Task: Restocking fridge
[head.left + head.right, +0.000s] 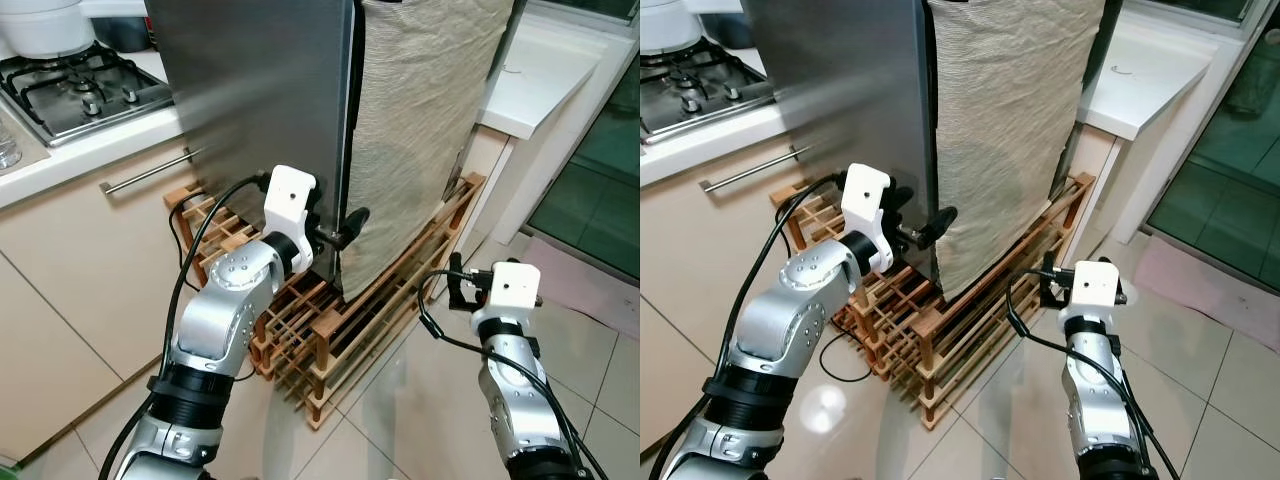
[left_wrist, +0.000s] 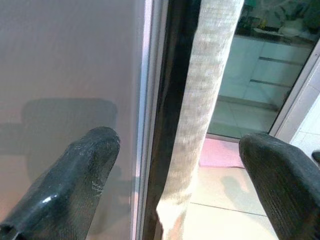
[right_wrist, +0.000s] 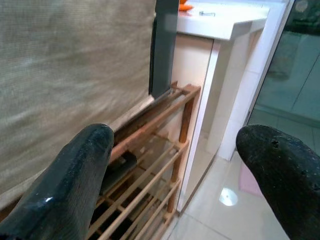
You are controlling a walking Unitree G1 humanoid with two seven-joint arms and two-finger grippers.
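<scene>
A brushed steel fridge [image 1: 260,90] stands on a slatted wooden rack [image 1: 330,330] in a tiled kitchen, a coarse beige woven cloth [image 1: 420,120] draped down its front face. The left end effector [image 1: 345,228] reaches to the fridge's front corner, its black fingers [image 2: 75,175] spread apart on either side of the door edge and the cloth's hem, gripping nothing. The right end effector [image 3: 185,175] hangs lower, near the rack's outer end, its fingers likewise spread wide and empty above the pale glossy floor tiles [image 1: 420,420]. Left of the fridge, a white bench [image 1: 70,150] carries a steel gas hob [image 1: 80,90] over a cream drawer with a bar handle [image 1: 150,172]. Right of it, a white counter [image 1: 540,80] juts beside a glass door [image 1: 600,170].
</scene>
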